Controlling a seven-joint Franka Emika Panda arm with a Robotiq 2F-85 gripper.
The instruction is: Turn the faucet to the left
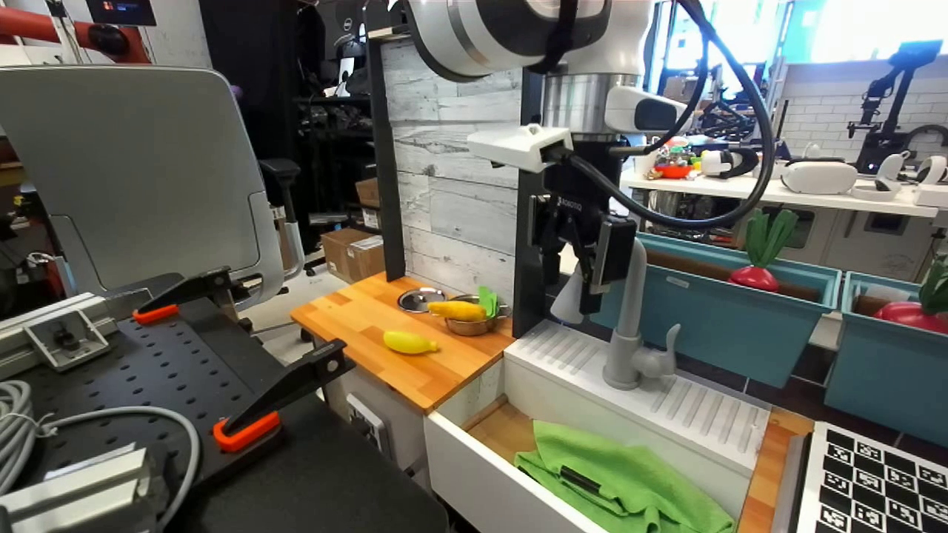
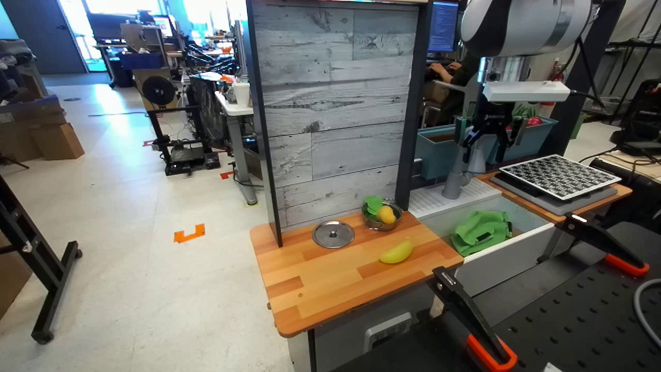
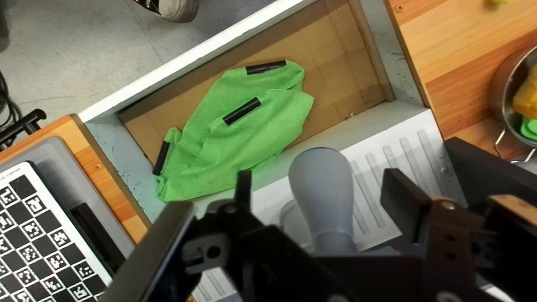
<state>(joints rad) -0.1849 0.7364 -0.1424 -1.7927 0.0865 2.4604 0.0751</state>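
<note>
- My gripper [image 3: 318, 184] stands spread, fingers either side of the faucet spout [image 3: 323, 199], gaps showing.
- I judge this straddle lets one finger push the faucet spout left.

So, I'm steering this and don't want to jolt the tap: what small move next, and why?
I'd probably ease the gripper shut on the tap's spout: in the wrist view it shows between the open fingers, a gap on either side, so closing should give a hold for turning left.
</note>
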